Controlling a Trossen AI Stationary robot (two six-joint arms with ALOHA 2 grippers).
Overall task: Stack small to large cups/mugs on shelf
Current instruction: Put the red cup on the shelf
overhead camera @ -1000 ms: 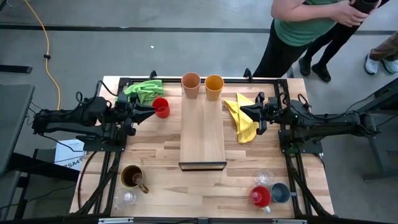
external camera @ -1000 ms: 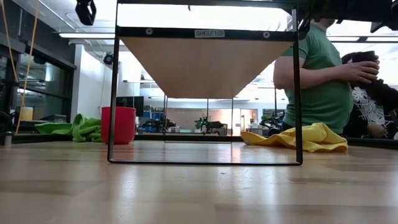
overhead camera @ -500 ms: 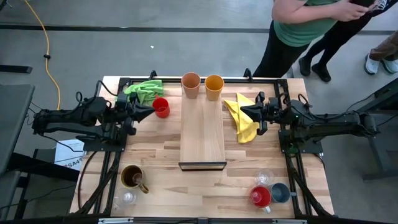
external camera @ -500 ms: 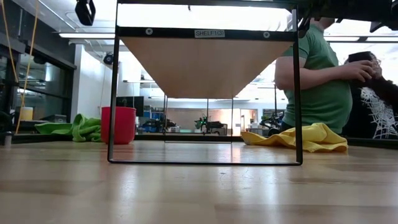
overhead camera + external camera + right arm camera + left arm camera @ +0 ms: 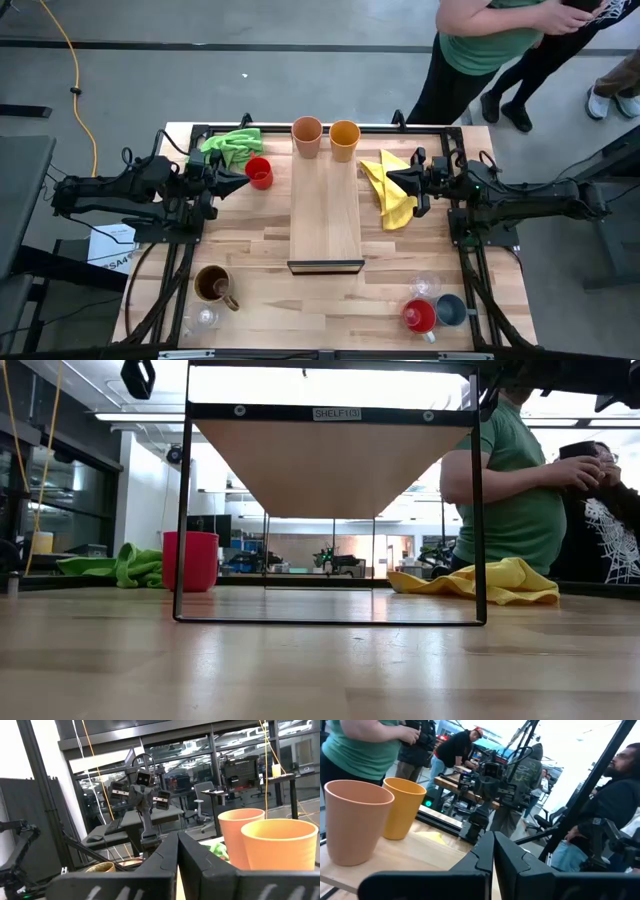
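- Left tool [image 5: 243, 180], fingers pressed together and empty, hangs just beside the red mug [image 5: 259, 172].
- Right tool [image 5: 391, 180], likewise closed and empty, hangs over the yellow cloth [image 5: 391, 190].
- Between them, the light-wood shelf [image 5: 325, 210] carries peach tumbler [image 5: 307, 136] and orange tumbler [image 5: 344, 139] at its far end.

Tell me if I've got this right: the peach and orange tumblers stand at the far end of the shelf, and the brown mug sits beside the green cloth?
Not quite. The high view shows the brown mug near the table's front left corner, far from the green cloth; the red mug sits beside that cloth. The peach tumbler and orange tumbler stand as said on the shelf.
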